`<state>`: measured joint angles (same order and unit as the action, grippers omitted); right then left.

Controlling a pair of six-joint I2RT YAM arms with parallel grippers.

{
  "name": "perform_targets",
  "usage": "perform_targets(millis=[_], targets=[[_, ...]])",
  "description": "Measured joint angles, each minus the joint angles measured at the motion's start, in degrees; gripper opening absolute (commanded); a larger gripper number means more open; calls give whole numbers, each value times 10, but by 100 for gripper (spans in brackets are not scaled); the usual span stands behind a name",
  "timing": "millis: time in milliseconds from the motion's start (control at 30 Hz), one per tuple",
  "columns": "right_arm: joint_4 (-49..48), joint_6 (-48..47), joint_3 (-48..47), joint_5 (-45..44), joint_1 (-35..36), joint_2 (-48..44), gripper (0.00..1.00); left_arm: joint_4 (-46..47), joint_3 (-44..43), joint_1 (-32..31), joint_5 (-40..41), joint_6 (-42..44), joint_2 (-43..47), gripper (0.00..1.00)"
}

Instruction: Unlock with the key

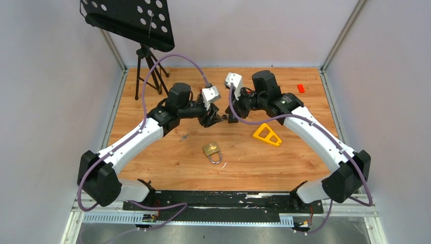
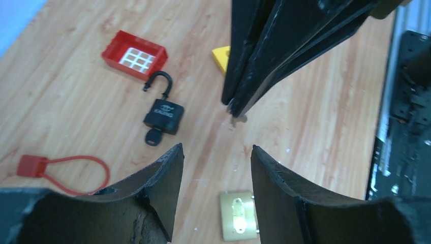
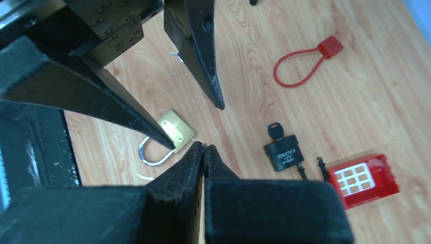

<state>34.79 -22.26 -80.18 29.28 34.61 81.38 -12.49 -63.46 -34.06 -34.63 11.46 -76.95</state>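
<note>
- The brass padlock (image 1: 212,151) lies flat on the desk (image 1: 167,168) with its shackle shut and pointing toward the arm bases. I judge it to be the lock left to open. The black padlock (image 2: 163,114) beyond it already has its shackle swung open, with a key (image 2: 152,136) in its base.
- The brass padlock is probably solid metal, so heavy for its bulk, rigid and smooth-sided. It would likely skate on the wood if pushed at the keyway.
- It is best gripped across the body's flat faces, leaving the shackle and the end opposite it free.
- A key would be thin, stiff and light. Pinch it by the bow and keep the blade clear.
- The left fingers (image 2: 167,173) are spread with nothing between them, raised over the desk on the far side of the brass padlock. In the left wrist view the padlock shows below them, partly behind one finger and untouched.
- The right fingers (image 3: 195,162) are pressed together, also raised just beyond the brass padlock, with their tips close to the left fingers.
- A metal sliver (image 2: 236,120) pokes from the right fingers' tips. It may be the key's blade, but it is too small to tell.
- A red box (image 2: 134,55) and a red cable seal (image 2: 76,168) lie farther from the brass padlock than the black one does.
</note>
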Motion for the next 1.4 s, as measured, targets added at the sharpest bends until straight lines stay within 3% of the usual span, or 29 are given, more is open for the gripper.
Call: perform_targets(millis=[267, 600, 1133, 1400], targets=[[-26, 91, -1, 35, -33, 11, 0, 86, 37, -23, 75, -9, 1, 59], [-68, 168, 8, 55, -58, 11, 0, 130, 44, -51, 109, -9, -3, 59], [-114, 242, 45, 91, -94, 11, 0, 148, 10, -73, 143, -18, -76, 41], [-129, 258, 57, 101, -101, 11, 0, 153, 9, -78, 142, -23, -77, 22]])
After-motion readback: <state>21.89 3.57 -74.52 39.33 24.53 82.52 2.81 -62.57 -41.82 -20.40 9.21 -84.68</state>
